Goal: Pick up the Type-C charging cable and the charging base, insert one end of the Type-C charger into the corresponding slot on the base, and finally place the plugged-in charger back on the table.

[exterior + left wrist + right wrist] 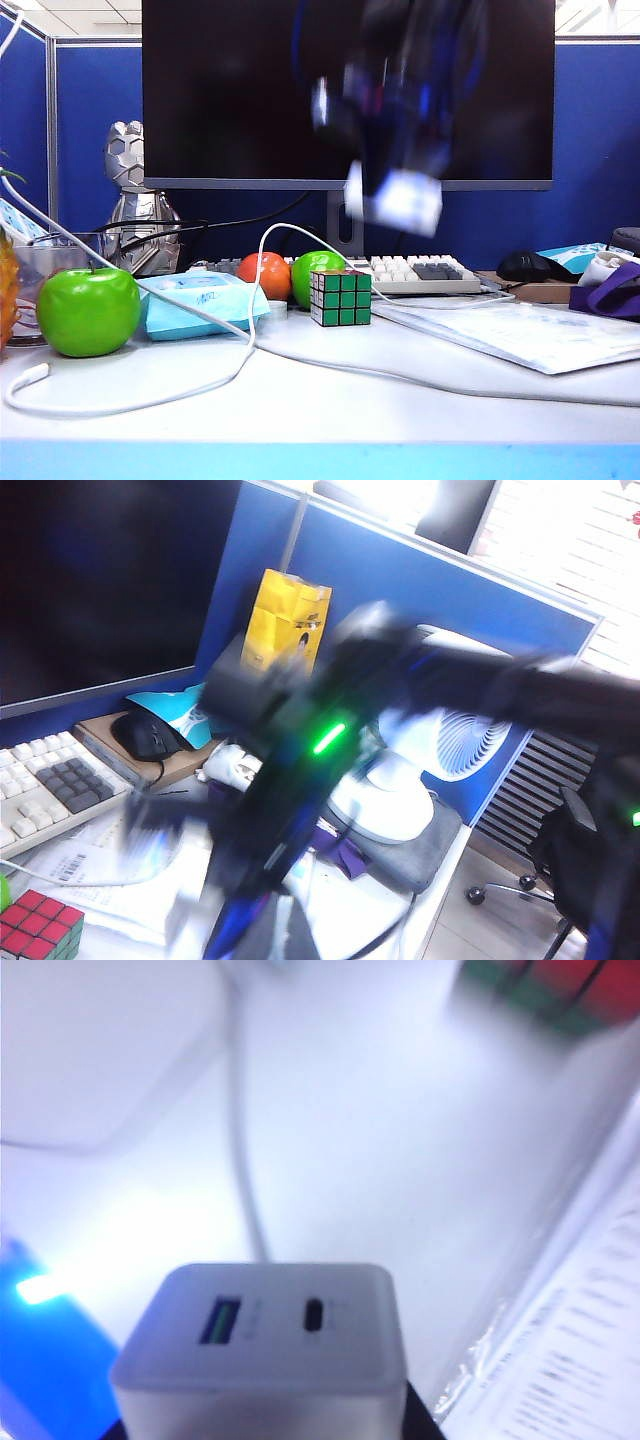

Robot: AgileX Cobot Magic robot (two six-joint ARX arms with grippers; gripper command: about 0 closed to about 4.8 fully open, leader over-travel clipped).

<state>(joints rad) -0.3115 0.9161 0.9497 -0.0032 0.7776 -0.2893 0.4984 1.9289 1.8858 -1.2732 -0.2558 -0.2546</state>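
Blue partition panels and a big dark monitor (pixel 345 90) back the white desk (pixel 330 405); its light-blue front edge runs along the near side.

Right gripper (pixel 395 195) hangs blurred in the air in front of the monitor, well above the desk, pinching the white base (pixel 400 200); in the right wrist view the base (pixel 265 1345) fills the near part of the picture, its port face showing two slots side by side, with dark gripper parts just under it.

Left gripper shows just its fingertips at the bottom edge of its wrist view; by the recording it is pressed together; its wrist view shows the right arm (pixel 330 750) as a dark blur with a green light, plus a white fan (pixel 455 740) and a yellow box (pixel 285 620) by the partition.

White cable (pixel 150 400) lies slack near the front left corner of the desk, looping up and over toward the keyboard (pixel 415 272) at the back.

Rubik's cube (pixel 340 297) stands near the middle of the desk; a green apple (pixel 88 310) sits at the left; an orange fruit (pixel 264 274) and a second green apple (pixel 312 275) sit behind the cube; a clear-wrapped sheet (pixel 520 335) lies toward the right edge.
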